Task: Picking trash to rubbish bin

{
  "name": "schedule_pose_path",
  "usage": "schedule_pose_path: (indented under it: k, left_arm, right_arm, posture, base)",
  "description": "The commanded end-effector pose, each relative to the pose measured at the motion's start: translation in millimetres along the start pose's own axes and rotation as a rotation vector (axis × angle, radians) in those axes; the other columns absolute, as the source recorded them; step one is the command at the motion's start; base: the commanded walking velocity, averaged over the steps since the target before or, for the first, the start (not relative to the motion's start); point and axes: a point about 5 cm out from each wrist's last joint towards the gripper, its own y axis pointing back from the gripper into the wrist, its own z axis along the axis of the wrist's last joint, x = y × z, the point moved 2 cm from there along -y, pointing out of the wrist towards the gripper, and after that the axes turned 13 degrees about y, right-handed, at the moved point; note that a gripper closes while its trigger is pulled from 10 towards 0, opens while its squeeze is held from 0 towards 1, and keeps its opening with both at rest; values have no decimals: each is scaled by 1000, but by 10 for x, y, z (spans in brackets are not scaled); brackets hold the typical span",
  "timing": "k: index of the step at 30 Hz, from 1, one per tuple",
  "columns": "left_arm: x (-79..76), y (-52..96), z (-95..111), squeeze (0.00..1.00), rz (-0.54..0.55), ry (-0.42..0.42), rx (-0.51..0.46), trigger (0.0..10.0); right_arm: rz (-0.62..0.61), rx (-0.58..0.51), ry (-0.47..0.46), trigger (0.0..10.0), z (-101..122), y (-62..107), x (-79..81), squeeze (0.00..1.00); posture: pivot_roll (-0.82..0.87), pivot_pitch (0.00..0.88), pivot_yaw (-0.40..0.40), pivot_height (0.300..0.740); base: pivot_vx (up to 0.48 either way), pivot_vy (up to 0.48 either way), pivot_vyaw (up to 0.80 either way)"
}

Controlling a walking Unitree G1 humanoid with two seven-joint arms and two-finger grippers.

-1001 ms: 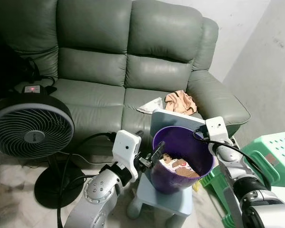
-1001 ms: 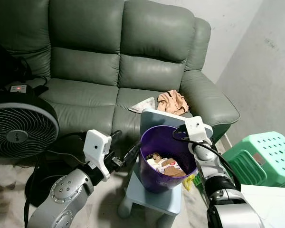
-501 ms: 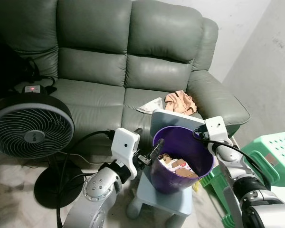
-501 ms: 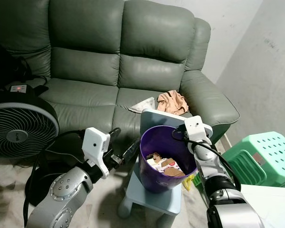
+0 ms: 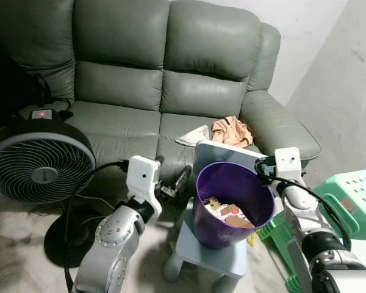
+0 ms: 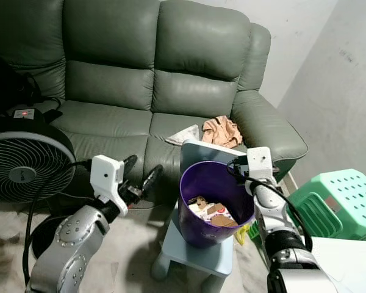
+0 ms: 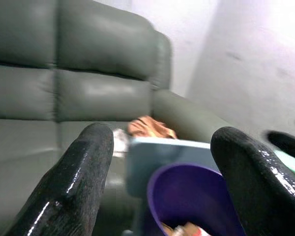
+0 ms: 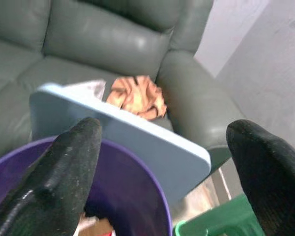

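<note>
A purple bin [image 5: 232, 201] holding paper scraps stands on a pale blue stool [image 5: 207, 256], with a pale blue board [image 5: 222, 155] leaning behind it. My left gripper [image 5: 174, 175] hovers open just left of the bin, holding nothing; its wrist view looks over the bin's rim [image 7: 187, 191]. My right gripper [image 5: 260, 166] is open at the bin's right rim, also holding nothing. On the sofa seat behind lie a crumpled orange wrapper [image 5: 232, 131] and a white paper [image 5: 194, 135]; the orange wrapper [image 8: 137, 96] also shows between the right fingers.
A grey-green sofa [image 5: 158, 73] fills the back. A black standing fan [image 5: 39, 168] is at the left; my left arm's own cable runs to its gripper. A power strip with a red light [image 5: 43, 114] sits on the sofa. A green plastic stool [image 5: 348, 201] stands by the right wall.
My left gripper has drawn back to the left, away from the bin's rim. My right gripper has turned slightly at the rim. The bin has stayed put.
</note>
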Motion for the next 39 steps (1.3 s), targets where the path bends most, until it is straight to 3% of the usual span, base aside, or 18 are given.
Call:
schedule_pose_path:
  k: [1,8,10,14,17,21,25,26,27,28,34,39]
  left_arm:
    - [16,-33,11,0,17,-4,-13,10000]
    - [404,-135,153,0,158,-17,-61,10000]
    - [437,-140,173,0,166,-22,-66,10000]
    - [709,-170,298,0,263,-46,-102,10000]
    - [869,-175,322,0,323,-11,-111,10000]
    - [933,-174,332,0,339,-19,-104,10000]
    - [1034,-177,331,0,366,-39,-97,10000]
    - [1047,-180,332,0,371,-34,-98,10000]
    - [1053,-188,337,0,373,-39,-101,10000]
    - [1055,-202,338,0,372,-45,-101,10000]
    - [1055,-229,354,0,371,-37,-111,10000]
    - [1074,-233,371,0,374,-37,-119,10000]
  right_arm:
    - [-50,-26,-11,10000,24,12,-113,1000]
    - [-109,-154,-83,10000,165,124,-109,1000]
    - [-112,-165,-88,10000,179,136,-108,1000]
    - [-102,-197,-157,10000,211,216,-62,1000]
    - [-83,-234,-203,10000,237,292,-6,1000]
    - [-91,-237,-210,10000,227,327,7,1000]
    - [7,-351,-306,10000,305,474,89,1000]
    - [3,-350,-315,10000,299,486,89,655]
    - [-16,-336,-313,10000,283,491,84,98]
    - [-11,-335,-323,10000,289,496,98,0]
    - [31,-309,-296,10000,310,468,159,0]
    - [32,-309,-296,10000,315,458,143,0]
  posture:
    - [33,0,-140,740]
    - [23,0,-121,740]
    - [24,0,-120,740]
    - [33,0,-109,740]
    - [29,0,-97,740]
    - [30,0,-96,740]
    - [18,0,-84,740]
    - [15,0,-81,740]
    - [14,0,-80,740]
    - [12,0,-80,740]
    - [9,0,-84,740]
    - [9,0,-84,740]
  base:
    - [0,0,0]
    - [0,0,0]
    - [0,0,0]
    - [0,0,0]
    - [0,0,0]
    - [0,0,0]
    - [0,0,0]
    - [0,0,0]
    - [0,0,0]
    - [0,0,0]
    - [0,0,0]
    - [0,0,-750]
